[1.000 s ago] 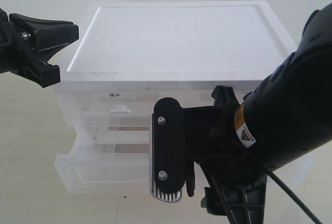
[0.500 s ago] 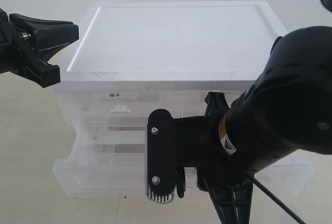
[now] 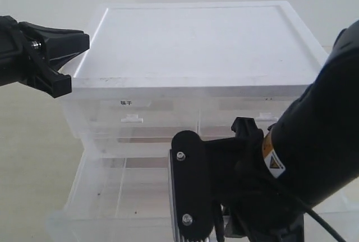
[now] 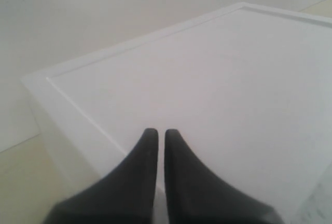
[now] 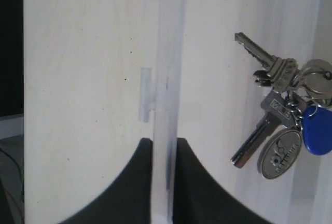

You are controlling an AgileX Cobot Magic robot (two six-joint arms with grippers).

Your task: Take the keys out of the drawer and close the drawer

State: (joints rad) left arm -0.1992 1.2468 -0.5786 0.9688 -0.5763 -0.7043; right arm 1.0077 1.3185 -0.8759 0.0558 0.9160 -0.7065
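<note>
The drawer [image 3: 112, 197] of the translucent cabinet stands pulled far out toward the front. In the right wrist view my right gripper [image 5: 165, 141] is shut on the drawer's thin clear front wall [image 5: 167, 79], one black finger on each side. The keys [image 5: 282, 115] lie on the drawer floor just inside that wall: several silver keys with a blue fob [image 5: 317, 123] and a round grey tag [image 5: 280, 154]. In the exterior view my right arm [image 3: 314, 158] hides them. My left gripper [image 4: 156, 133] is shut on nothing and hovers over the cabinet's top at its left front corner [image 3: 83, 41].
The cabinet's flat white top [image 3: 190, 40] has a raised rim. Two half-width top drawers [image 3: 132, 120] are shut. The black plate of my right wrist [image 3: 190, 186] blocks the drawer's middle in the exterior view. Pale tabletop lies to the left [image 3: 28, 169].
My right gripper has shut on the drawer's front wall and the drawer has slid well out toward the front. The left gripper has shifted slightly right.
</note>
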